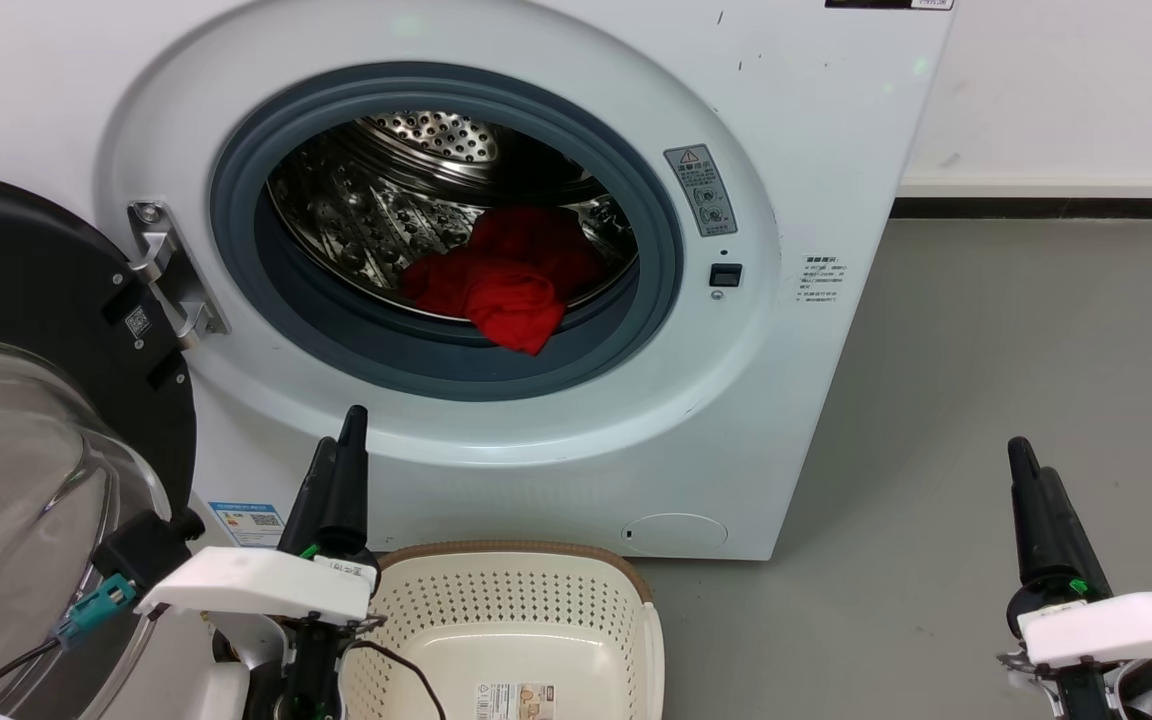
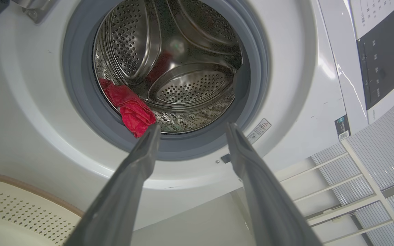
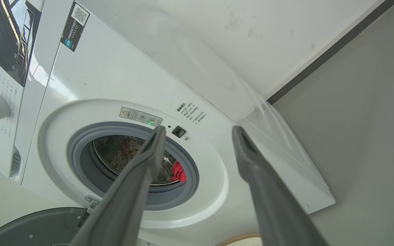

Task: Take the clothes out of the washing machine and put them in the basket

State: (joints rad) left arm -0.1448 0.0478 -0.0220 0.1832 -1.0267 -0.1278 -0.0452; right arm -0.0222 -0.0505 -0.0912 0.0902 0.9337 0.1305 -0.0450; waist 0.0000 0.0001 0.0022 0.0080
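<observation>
— Nearest the head camera, what sits low?
— That's the left gripper point(image 1: 349, 440) at lower left, just beside the basket point(image 1: 526, 548), which stands in front of the washing machine point(image 1: 816, 150). At lower right the right gripper point(image 1: 1021, 465) hangs over grey floor point(image 1: 986, 350).
— And the clothes?
— Red clothes point(image 1: 506, 285) lie at the front of the drum point(image 1: 416, 140), one fold drooping onto the grey seal point(image 1: 656, 250) (door point(image 1: 26, 290) open to the left).
— Left wrist view?
— Its fingers point(image 2: 132, 177) stand apart, holding nothing, pointed at the drum mouth.
— Right wrist view?
— Those fingers point(image 3: 268, 191) are likewise spread and empty, clear of the machine.
</observation>
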